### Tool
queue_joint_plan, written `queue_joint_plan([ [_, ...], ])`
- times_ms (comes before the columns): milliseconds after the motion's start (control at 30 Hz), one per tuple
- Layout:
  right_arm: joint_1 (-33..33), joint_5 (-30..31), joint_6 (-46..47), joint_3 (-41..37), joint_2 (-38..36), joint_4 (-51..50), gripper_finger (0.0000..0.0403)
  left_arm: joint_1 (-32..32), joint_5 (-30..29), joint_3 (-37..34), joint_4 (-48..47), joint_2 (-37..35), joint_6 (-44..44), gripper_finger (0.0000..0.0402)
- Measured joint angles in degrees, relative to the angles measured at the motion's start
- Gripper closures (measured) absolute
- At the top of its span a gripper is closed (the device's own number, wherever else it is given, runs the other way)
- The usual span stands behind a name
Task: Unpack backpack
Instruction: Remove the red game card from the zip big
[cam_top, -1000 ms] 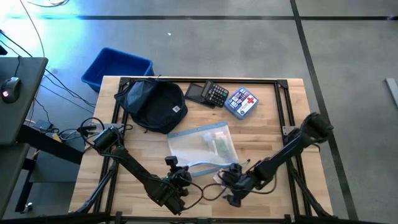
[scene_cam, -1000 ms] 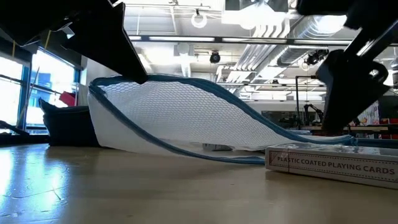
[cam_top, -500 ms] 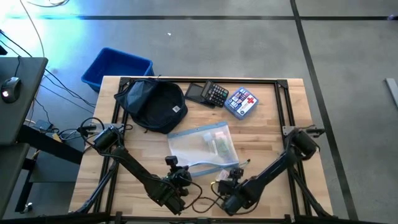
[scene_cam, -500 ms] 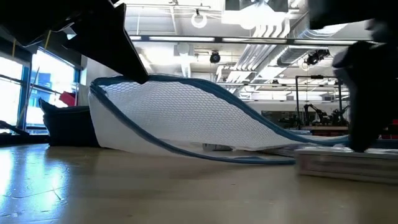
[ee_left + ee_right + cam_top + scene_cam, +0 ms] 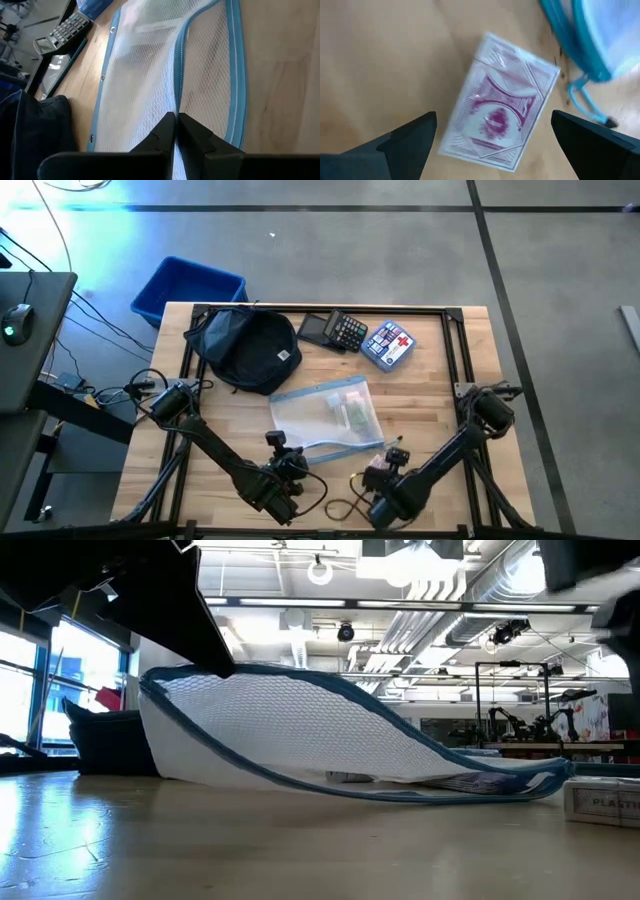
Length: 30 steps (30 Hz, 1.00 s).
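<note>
Left pincer (image 5: 175,131) pressed together on the blue-trimmed white mesh zip pouch (image 5: 326,420); right pincer (image 5: 492,137) spread wide above a pink-patterned box of playing cards (image 5: 499,116).

Dark navy soft fabric backpack (image 5: 250,348) lies at the far left of the pale wood counter (image 5: 430,395), well apart from both arms. Black calculator (image 5: 346,330) and small blue pouch with red cross (image 5: 388,344) sit beside it along the far edge. Mesh pouch lies mid-counter, its near edge lifted at the left pincer in the low view. Card box rests flat on the counter, just beside the pouch's blue cord, touched by neither finger. Bright blue plastic bin (image 5: 186,288) stands on the floor beyond the counter's far left corner.
</note>
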Motion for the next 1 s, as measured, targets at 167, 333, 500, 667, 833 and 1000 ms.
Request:
queue_joint_plan([
  [167,-2.2,-5.0,0.1,-4.8,-0.5,5.4,0.0025,-0.1,0.7,0.0,0.0,0.0,-0.2,0.0402],
  [333,-3.9,-10.3,-3.0,-10.0,-1.0,12.1,0.0026,-0.3,0.9,0.0,0.0,0.0,-0.2,0.0402],
  [500,-4.3,-11.0,-5.0,-10.5,-1.7,13.4,0.0068,-0.2,1.1,0.0,0.0,0.0,-0.2,0.0402],
  [667,-4.1,-10.6,-5.9,-9.8,-5.1,11.2,0.0121,-0.2,1.1,0.0,0.0,0.0,0.1,0.0402],
  [833,-4.8,-6.7,-6.7,-9.4,-13.9,5.7,0.0121,-0.2,1.1,0.0,0.1,0.0,0.1,0.0402],
  [1000,-10.7,3.5,-7.0,-10.8,-22.7,-5.7,0.0121,-0.2,1.1,0.0,0.2,0.0,-0.2,0.0402],
])
